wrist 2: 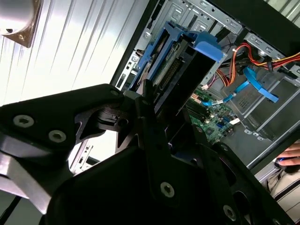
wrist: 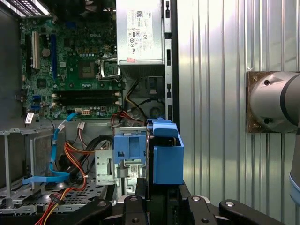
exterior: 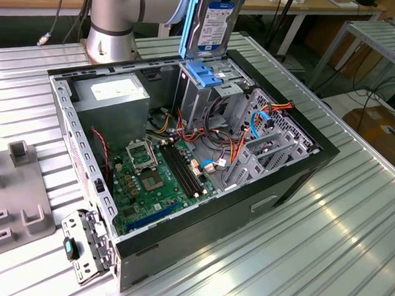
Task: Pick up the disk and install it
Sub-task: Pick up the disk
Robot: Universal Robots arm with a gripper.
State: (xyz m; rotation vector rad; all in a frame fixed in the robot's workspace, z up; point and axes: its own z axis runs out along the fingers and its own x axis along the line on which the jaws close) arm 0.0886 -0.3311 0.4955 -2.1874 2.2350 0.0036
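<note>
nearly upright disk (exterior: 216,24), lengthwise vertical

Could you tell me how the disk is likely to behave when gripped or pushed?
The disk looks like a rigid metal slab, so probably stiff and dense for its size. Its smooth blue plastic frame may slip in the hand. Upright, it would likely tip if released.
</note>
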